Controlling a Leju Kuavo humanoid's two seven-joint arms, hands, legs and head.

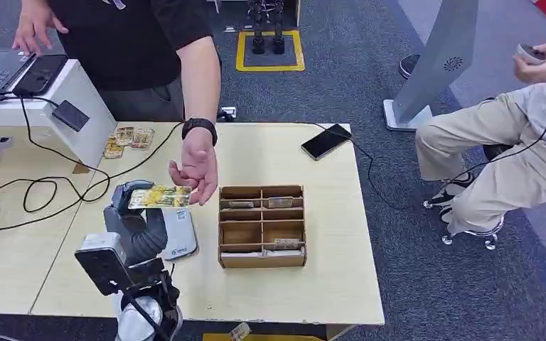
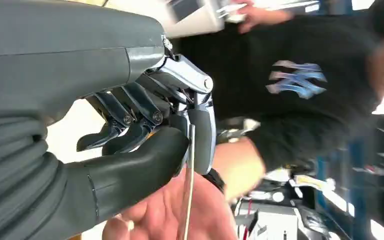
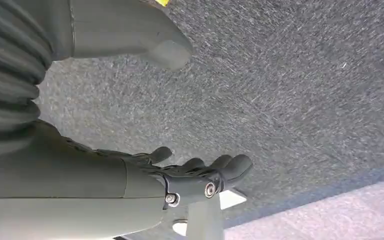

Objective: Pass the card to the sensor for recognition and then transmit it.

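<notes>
My left hand (image 1: 136, 213) holds a yellow patterned card (image 1: 158, 197) flat above the table, over the white sensor pad (image 1: 179, 236). In the left wrist view the card (image 2: 187, 190) shows edge-on, pinched between thumb and fingers (image 2: 200, 131). A person's hand (image 1: 195, 167) with a black watch reaches down to the card's far end, its fingertips at the card; whether they grip it I cannot tell. The same palm (image 2: 180, 215) lies just behind the card in the left wrist view. My right hand (image 3: 200, 172) hangs over grey carpet, fingers loosely apart and holding nothing.
A cardboard sorting box (image 1: 261, 226) with compartments stands right of the sensor. Spare cards (image 1: 128, 138) lie near a white terminal (image 1: 64, 106) with black cables. A black phone (image 1: 325, 141) lies at the table's far edge. A seated person (image 1: 512, 156) is at the right.
</notes>
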